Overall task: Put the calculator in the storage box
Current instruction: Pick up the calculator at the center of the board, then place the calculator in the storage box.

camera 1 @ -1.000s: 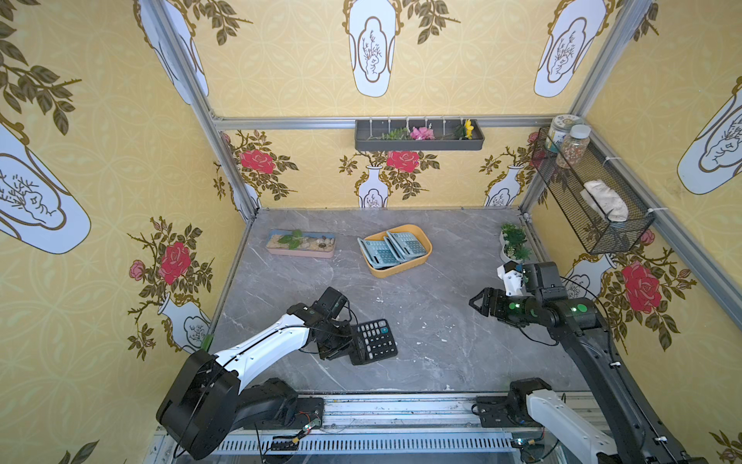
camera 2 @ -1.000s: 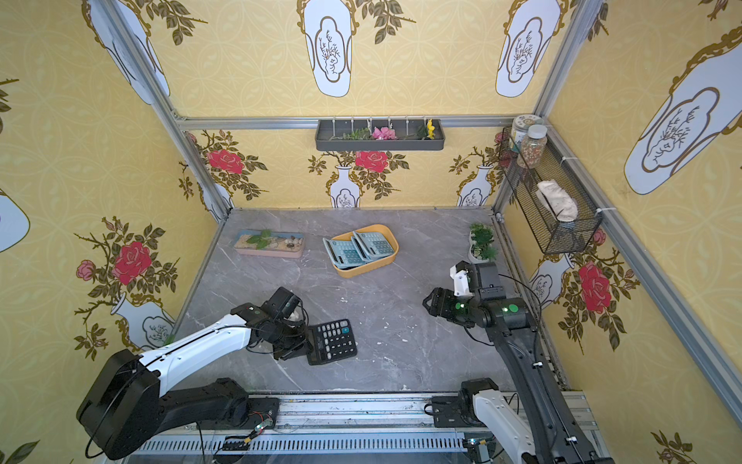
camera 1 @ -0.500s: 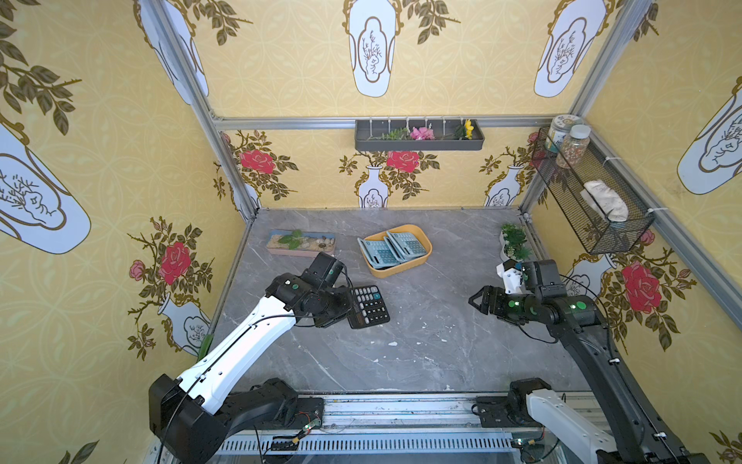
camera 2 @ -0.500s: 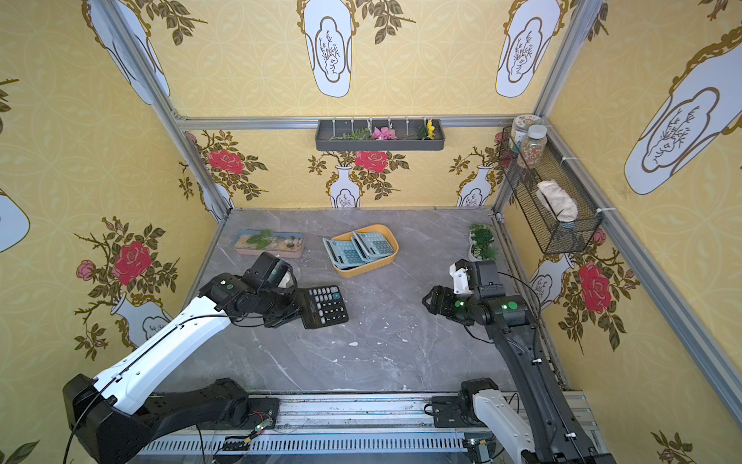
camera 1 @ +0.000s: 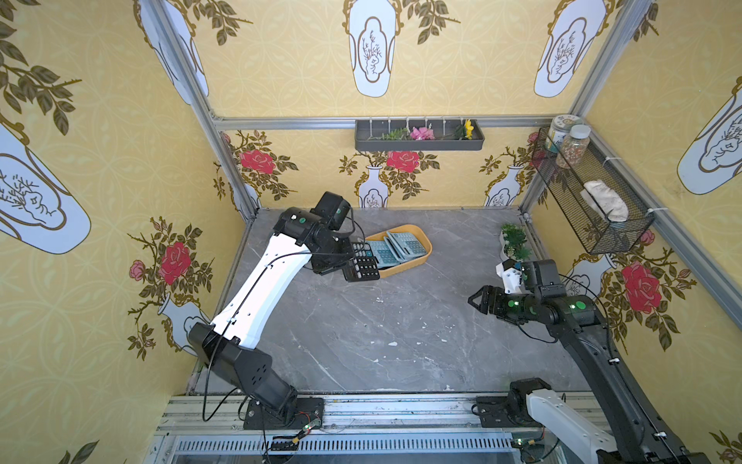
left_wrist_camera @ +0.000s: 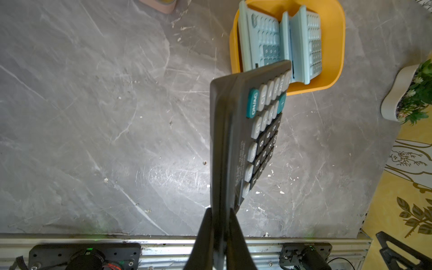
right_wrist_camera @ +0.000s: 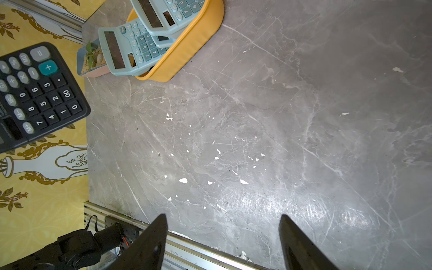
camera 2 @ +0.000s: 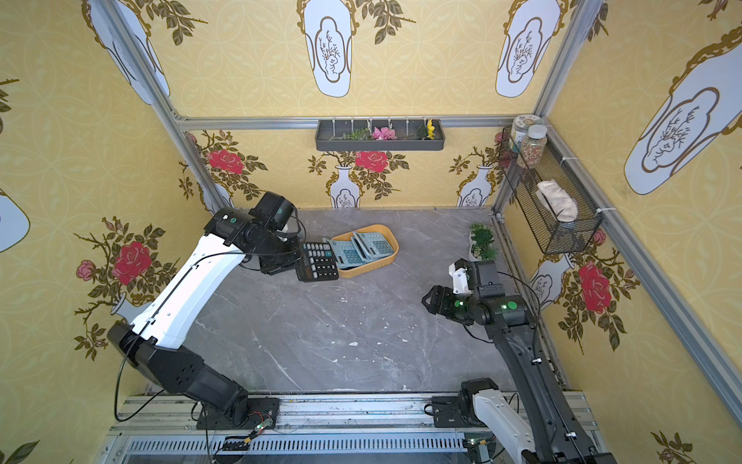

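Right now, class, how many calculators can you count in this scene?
4. A black calculator is gripped by the left end effector near the storage box; three blue calculators lie overlapping inside it. Another may be hidden beneath them.

Bright, even light; glare streaks the table [right_wrist_camera: 268, 203]; the black calculator [left_wrist_camera: 233, 145] blurs close up; both top views bow at the edges.

Robot lab booth: aluminium frame [camera 1: 281, 121], wallpaper [camera 1: 281, 60]
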You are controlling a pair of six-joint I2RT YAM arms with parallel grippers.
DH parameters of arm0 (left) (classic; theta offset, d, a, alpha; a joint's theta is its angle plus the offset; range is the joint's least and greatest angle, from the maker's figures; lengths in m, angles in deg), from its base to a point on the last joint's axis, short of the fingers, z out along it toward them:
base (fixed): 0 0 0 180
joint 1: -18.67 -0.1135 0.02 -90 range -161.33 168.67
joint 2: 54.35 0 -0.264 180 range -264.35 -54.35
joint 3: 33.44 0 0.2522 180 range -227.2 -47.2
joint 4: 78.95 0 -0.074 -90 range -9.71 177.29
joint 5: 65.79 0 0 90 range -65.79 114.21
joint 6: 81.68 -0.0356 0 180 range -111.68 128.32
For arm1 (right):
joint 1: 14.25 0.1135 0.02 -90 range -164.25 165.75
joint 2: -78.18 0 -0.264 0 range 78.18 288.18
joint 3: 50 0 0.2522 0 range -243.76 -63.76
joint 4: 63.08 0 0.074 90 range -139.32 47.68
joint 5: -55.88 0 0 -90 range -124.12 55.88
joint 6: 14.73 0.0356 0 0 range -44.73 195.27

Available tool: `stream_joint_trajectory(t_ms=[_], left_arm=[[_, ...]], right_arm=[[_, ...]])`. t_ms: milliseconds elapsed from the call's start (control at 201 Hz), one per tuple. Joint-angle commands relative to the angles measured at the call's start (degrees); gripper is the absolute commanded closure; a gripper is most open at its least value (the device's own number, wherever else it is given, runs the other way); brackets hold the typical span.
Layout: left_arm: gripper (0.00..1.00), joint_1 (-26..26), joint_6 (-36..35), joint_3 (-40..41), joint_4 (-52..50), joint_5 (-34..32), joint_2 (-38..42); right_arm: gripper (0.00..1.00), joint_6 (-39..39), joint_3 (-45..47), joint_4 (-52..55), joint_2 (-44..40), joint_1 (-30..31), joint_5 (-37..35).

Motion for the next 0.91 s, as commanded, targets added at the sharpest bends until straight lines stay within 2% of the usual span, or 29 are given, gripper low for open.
stream_joint_trajectory(t_ms=[0,105,249,602,901], left_arm=[[1.0,-0.19,-1.53,-8.15,-5.67,-1.38,-6.91],[1.0,-0.24,-0.99,-17.27,-8.58,-1.6,-14.49],[1.0,-0.56,-0.08,-23.71,-9.26,-0.62,-21.59],[1.0,-0.94,1.64,-30.77,-9.82,0.48,-30.23],[1.0,-0.94,1.58,-31.27,-10.05,-0.14,-33.08]], right_arm=[[0.24,0.29,0.32,-1.78,0.07,0.18,0.42],[0.24,0.29,0.45,-1.95,0.12,0.31,0.41],[0.24,0.46,0.32,-2.04,0.23,0.36,0.31],[0.24,0.23,0.96,-2.35,0.21,0.36,0.31],[0.24,0.21,1.4,-2.48,0.31,0.35,0.58]])
